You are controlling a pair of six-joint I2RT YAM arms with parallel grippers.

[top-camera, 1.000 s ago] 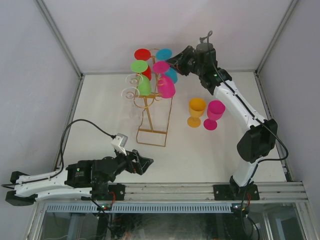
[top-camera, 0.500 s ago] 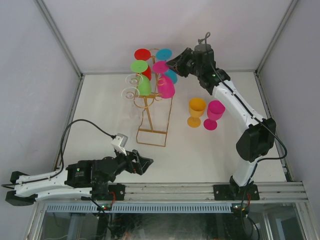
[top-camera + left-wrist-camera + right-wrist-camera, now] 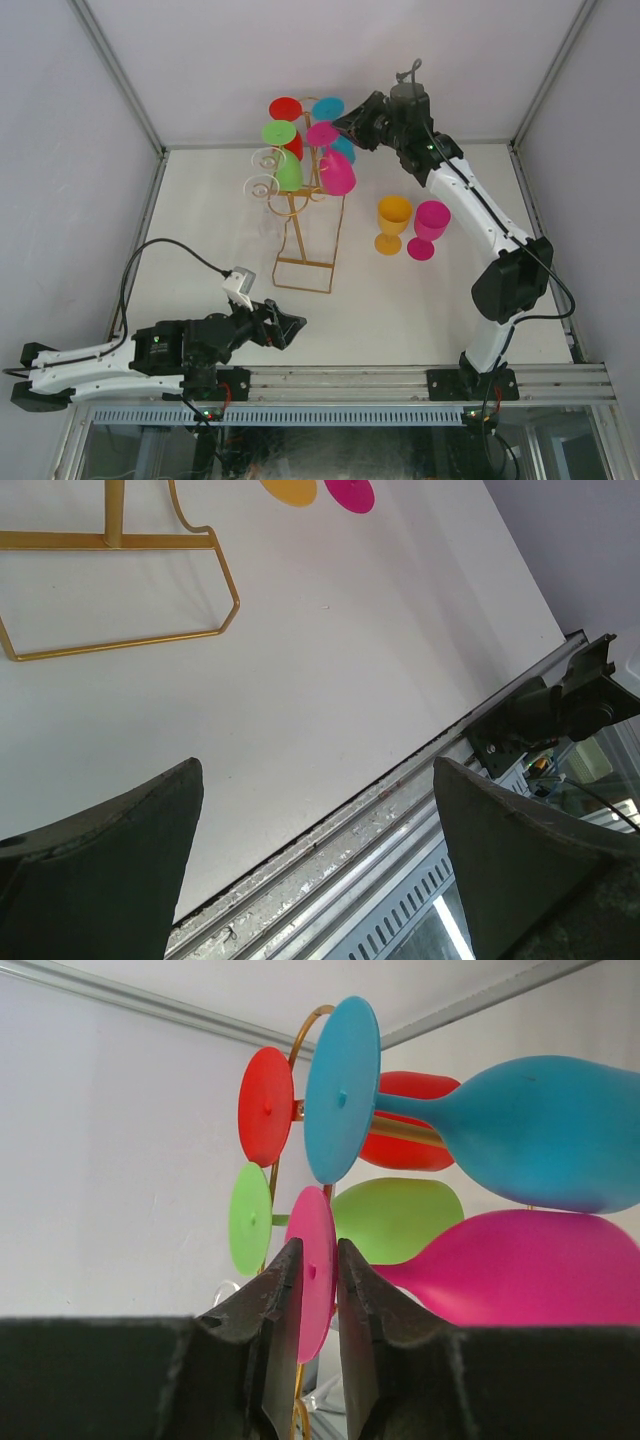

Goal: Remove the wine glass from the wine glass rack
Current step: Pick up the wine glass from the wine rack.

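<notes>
At the table's (image 3: pixel 380 300) twelve o'clock, my right gripper's (image 3: pixel 318 1260) fingers (image 3: pixel 275 1320) flanked the pink wine glass's (image 3: pixel 500 1265) foot, contact unclear; I judged a firm pinch due before unhooking.

We see 2 glasses standing upright on the white table (image 3: pixel 400 300): an orange glass (image 3: pixel 393 222) on the left and a magenta glass (image 3: pixel 431 225) just beside it on the right. Pale grey walls (image 3: pixel 60 150) close the table in on 3 sides, with metal struts (image 3: pixel 115 75) running up the back corners. A metal rail (image 3: pixel 350 380) runs along the near edge.
</notes>
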